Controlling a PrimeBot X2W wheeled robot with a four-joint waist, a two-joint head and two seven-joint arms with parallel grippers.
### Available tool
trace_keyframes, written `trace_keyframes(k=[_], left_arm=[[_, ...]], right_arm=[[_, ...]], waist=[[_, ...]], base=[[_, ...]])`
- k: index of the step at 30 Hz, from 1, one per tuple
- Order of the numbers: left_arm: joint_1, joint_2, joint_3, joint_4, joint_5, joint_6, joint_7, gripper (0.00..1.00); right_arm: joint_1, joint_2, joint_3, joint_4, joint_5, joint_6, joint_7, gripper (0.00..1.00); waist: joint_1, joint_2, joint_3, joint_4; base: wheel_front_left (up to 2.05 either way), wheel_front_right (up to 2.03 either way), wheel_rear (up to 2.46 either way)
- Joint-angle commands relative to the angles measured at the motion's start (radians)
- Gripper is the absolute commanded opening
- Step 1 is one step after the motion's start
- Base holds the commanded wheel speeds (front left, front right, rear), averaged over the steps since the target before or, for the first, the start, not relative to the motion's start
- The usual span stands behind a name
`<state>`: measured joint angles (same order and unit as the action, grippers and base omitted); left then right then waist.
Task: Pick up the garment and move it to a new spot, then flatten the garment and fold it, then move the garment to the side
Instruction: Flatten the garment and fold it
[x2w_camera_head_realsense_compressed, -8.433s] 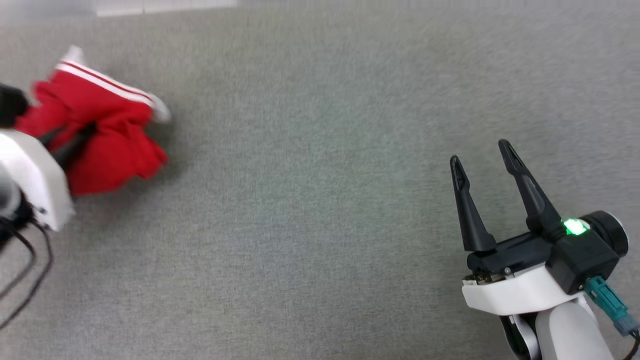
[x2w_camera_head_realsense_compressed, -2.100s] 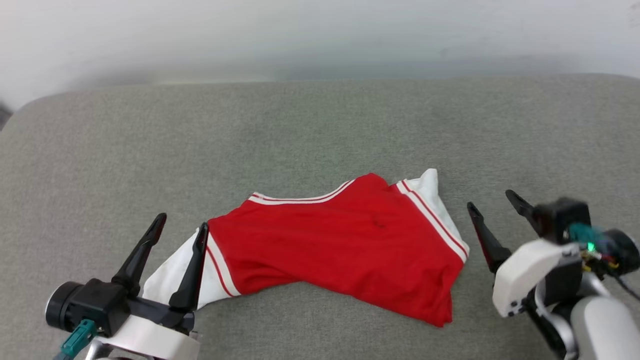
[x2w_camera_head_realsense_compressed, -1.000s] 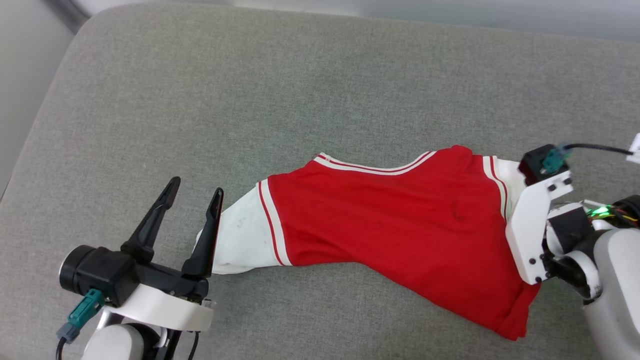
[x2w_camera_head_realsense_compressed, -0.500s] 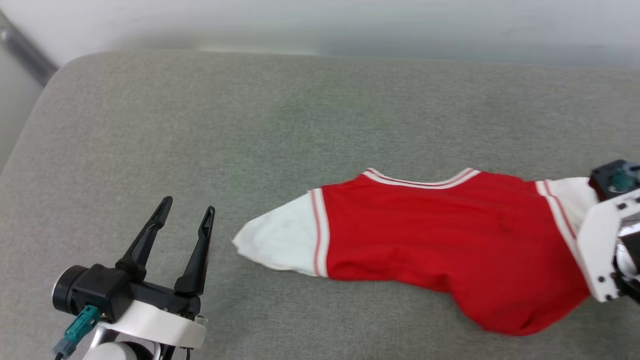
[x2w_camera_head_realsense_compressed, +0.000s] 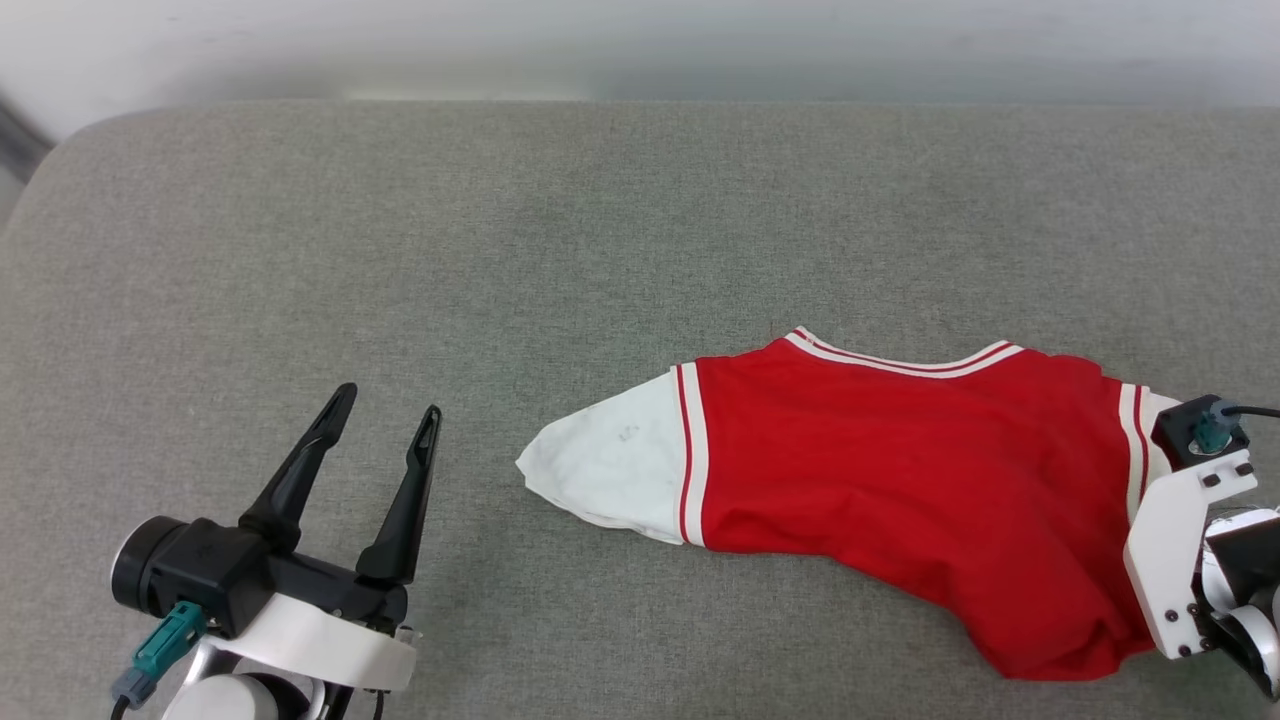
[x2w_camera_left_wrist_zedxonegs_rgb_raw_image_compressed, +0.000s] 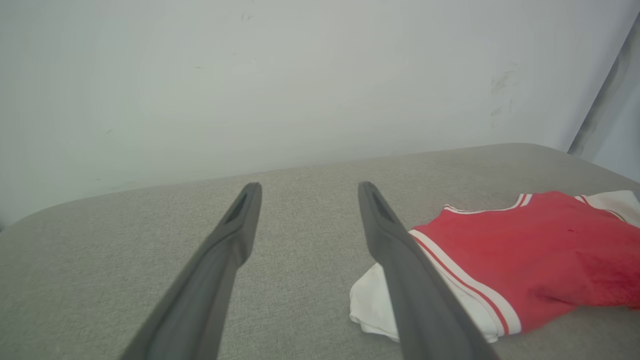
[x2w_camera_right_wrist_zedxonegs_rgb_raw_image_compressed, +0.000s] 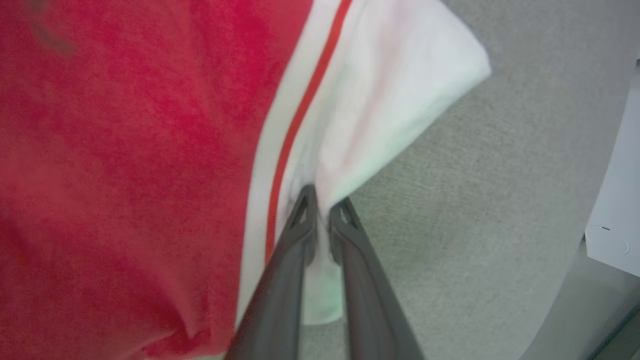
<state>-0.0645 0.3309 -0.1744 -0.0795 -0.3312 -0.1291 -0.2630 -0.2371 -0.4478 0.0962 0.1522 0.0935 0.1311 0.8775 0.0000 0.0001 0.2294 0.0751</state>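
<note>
A: Where is the red jersey shirt (x2w_camera_head_realsense_compressed: 900, 480)?

B: Spread on the grey cushion (x2w_camera_head_realsense_compressed: 500, 250), over the cushion's right half. It lies lengthwise along the cushion, red face up, somewhat rumpled and not squared out. The striped neckline trim (x2w_camera_head_realsense_compressed: 900, 362) faces the cushion's back edge, where the pale wall (x2w_camera_left_wrist_zedxonegs_rgb_raw_image_compressed: 250, 75) rises.

A: And the right gripper (x2w_camera_right_wrist_zedxonegs_rgb_raw_image_compressed: 325, 197)?

B: Down at the cushion's right end. In the right wrist view its two dark fingers are drawn almost together, with a fold of the pinched sleeve (x2w_camera_right_wrist_zedxonegs_rgb_raw_image_compressed: 380, 100) caught between the tips, so it is clamped on the shirt. In the head view the white wrist bracket (x2w_camera_head_realsense_compressed: 1185, 540) covers those fingers.

A: The left gripper (x2w_camera_head_realsense_compressed: 388, 400)?

B: Over the cushion's left front part. Its fingers are spread wide with nothing between them, pointing toward the cushion's back edge. It does not touch the cushion's fabric.

A: How close is it to the shirt?

B: Apart from it. The free sleeve (x2w_camera_head_realsense_compressed: 610, 470), white with a red-striped seam, points toward the cushion's left end and stops short of the gripper's inner finger. Bare cushion shows between them in the head view.
</note>
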Motion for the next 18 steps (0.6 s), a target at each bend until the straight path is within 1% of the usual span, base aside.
trace_keyframes(k=[1, 5, 8, 12, 16, 18], left_arm=[[-0.007, 0.004, 0.002, 0.004, -0.004, -0.002, -0.003, 1.0], [0.003, 0.005, 0.009, 0.009, -0.005, -0.002, -0.003, 1.0], [0.014, 0.0, 0.013, 0.017, -0.005, -0.002, -0.003, 1.0], [0.02, -0.007, 0.018, 0.021, -0.007, -0.002, -0.003, 1.0], [0.031, -0.021, 0.029, 0.018, -0.01, -0.002, -0.002, 1.0], [0.035, -0.031, 0.035, 0.018, -0.018, -0.002, -0.003, 1.0]], right_arm=[[-0.009, 0.02, -0.008, 0.025, 0.017, -0.001, -0.032, 1.0], [-0.015, 0.045, -0.011, 0.047, 0.027, 0.0, -0.079, 1.0], [-0.026, 0.049, -0.02, 0.035, 0.046, -0.001, -0.131, 1.0], [-0.023, 0.082, -0.066, -0.024, 0.097, -0.001, -0.215, 1.0], [0.011, 0.104, -0.102, -0.12, 0.13, -0.001, -0.304, 1.0], [0.031, 0.136, -0.127, -0.178, 0.156, -0.001, -0.361, 1.0]], waist=[[0.0, -0.0001, -0.001, -0.003], [0.0, -0.0001, -0.01, -0.015], [0.0, -0.0001, -0.026, -0.03], [0.0, -0.0001, -0.049, -0.054], [0.0, -0.0001, -0.072, -0.081], [0.0, -0.0001, -0.078, -0.093]], base=[[0.0, 0.0, 0.0], [0.0, 0.0, 0.0], [0.0, 0.0, 0.0], [0.0, 0.0, 0.0], [0.0, 0.0, 0.0], [0.0, 0.0, 0.0]])
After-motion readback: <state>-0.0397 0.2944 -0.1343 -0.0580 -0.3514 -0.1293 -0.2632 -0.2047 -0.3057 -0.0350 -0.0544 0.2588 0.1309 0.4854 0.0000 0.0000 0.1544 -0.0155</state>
